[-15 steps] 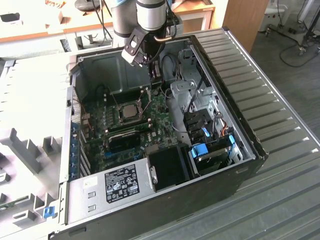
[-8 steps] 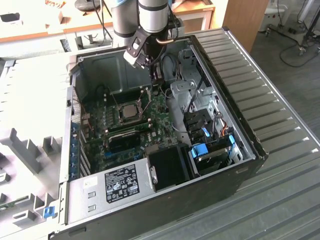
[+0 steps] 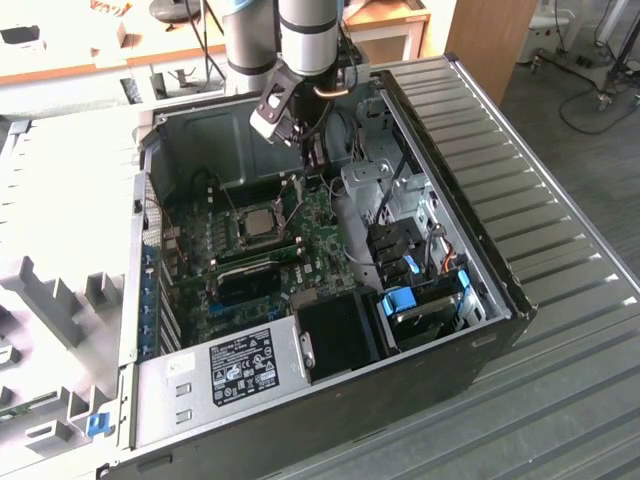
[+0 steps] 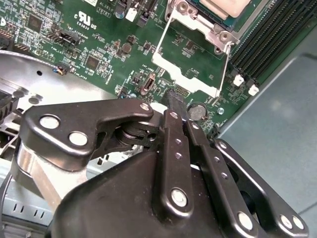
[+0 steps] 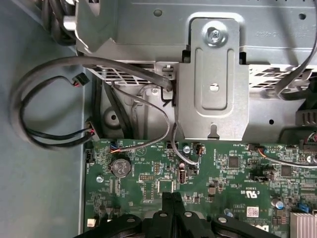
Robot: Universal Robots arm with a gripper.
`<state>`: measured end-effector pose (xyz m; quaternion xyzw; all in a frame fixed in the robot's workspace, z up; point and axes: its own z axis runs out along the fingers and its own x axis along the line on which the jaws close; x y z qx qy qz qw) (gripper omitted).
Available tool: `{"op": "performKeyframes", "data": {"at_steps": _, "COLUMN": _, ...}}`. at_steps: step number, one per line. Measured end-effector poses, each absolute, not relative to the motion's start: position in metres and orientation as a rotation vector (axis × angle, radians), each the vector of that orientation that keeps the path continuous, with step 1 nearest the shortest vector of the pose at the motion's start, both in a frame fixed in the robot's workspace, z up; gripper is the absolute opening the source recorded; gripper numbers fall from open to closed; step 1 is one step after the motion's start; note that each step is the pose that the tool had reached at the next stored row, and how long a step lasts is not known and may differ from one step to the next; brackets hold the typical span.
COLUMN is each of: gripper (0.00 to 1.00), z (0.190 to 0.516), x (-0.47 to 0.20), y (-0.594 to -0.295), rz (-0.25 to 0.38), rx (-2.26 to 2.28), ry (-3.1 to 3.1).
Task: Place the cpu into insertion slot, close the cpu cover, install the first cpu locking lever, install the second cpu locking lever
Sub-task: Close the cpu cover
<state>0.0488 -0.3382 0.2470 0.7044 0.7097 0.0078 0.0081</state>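
Green motherboard [image 3: 275, 255], speckled with small black chips, and the cpu [image 3: 262, 222] on it is dull silver-grey. In the second wrist view the cpu cover [image 4: 161, 60] gleams pale silver. The gripper [image 4: 173, 96] is matt black, dotted with bright steel screws. Bright blue drive latches [image 3: 402, 300], a grey power supply [image 3: 180, 400] with a black-and-white label [image 3: 240, 365], and a ribbed grey table [image 3: 540, 230].

**Even light, a few hot spots**

Your exterior view is bright and evenly lit, though the inside of the case [image 3: 190, 150] sits in shade. In the second wrist view the cpu [image 4: 225, 6] glares almost white and the rivets on the dark pincer [image 4: 173, 96] glint. In the first wrist view the steel bracket [image 5: 213, 89] has a soft sheen
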Motion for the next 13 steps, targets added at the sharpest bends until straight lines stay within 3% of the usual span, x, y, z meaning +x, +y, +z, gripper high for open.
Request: {"op": "performKeyframes", "data": {"at_steps": 13, "gripper": 0.11, "z": 0.2406, "x": 0.0474, "y": -0.3381, "rz": 0.025, "rx": 2.202, "ry": 2.219}}
